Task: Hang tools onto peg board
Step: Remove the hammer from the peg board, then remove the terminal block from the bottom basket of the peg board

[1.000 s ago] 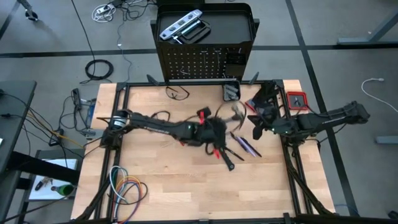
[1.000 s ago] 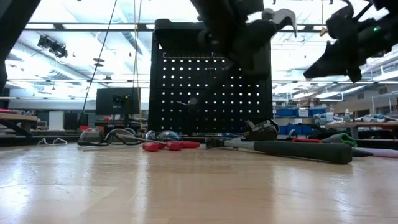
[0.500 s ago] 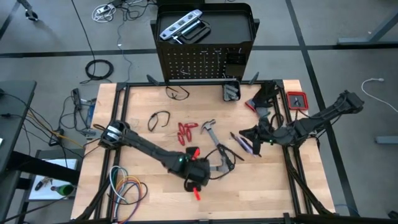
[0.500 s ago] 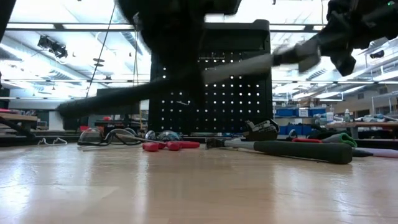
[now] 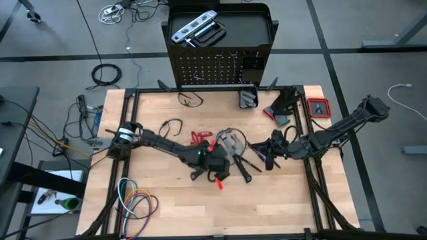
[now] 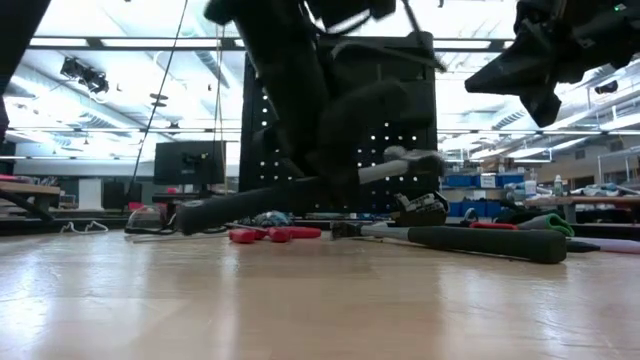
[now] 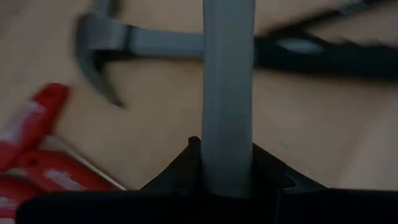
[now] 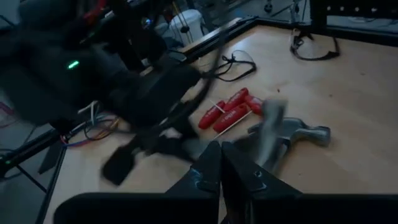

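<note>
The hammer [image 7: 227, 93], its grey shaft clamped between the left gripper [image 7: 227, 180] fingers, is held above the middle of the wooden table [image 5: 167, 207]. A second hammer [image 7: 124, 46] lies flat on the wood just beyond it, beside the red-handled screwdrivers [image 5: 200, 138]. The pegboard [image 5: 217, 67] stands at the table's far edge, well apart, with the left arm's bulk between it and the low camera. The right gripper [image 8: 221, 163], fingers pressed together and empty, hovers just right of the held hammer, whose head looks smeared, probably mid-swing. Half a second ago the left gripper sat nearer the front edge; it has since swung back toward centre.
</note>
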`<state>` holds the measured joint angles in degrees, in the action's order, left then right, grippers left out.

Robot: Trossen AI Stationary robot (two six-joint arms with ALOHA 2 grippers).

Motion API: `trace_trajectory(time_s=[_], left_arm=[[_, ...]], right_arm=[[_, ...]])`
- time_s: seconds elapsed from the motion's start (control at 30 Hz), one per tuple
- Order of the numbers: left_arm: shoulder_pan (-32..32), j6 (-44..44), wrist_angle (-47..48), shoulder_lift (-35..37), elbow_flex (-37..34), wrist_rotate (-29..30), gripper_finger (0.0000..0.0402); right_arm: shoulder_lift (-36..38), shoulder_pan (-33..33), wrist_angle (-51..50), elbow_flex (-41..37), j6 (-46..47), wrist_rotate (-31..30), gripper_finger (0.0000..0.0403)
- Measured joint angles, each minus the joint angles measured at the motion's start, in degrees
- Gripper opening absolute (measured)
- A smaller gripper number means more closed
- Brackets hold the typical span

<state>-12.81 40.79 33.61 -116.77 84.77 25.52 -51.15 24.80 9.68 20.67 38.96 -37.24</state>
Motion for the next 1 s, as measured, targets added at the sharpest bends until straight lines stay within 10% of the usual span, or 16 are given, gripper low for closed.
trace_trajectory(time_s=[0.7, 1.0], left_arm=[[5.18, -9.34, -1.73, 0.14, -0.92, 1.64, 0.0206], [2.35, -17.16, -4.81, 4.65, -0.08, 25.12, 0.0222]], right_arm=[[-4.09, 7.91, 8.72, 0.00, -1.76, -0.61, 0.0020], [-3.99, 11.66, 8.57, 0.00, -4.53, -6.68, 0.0014]])
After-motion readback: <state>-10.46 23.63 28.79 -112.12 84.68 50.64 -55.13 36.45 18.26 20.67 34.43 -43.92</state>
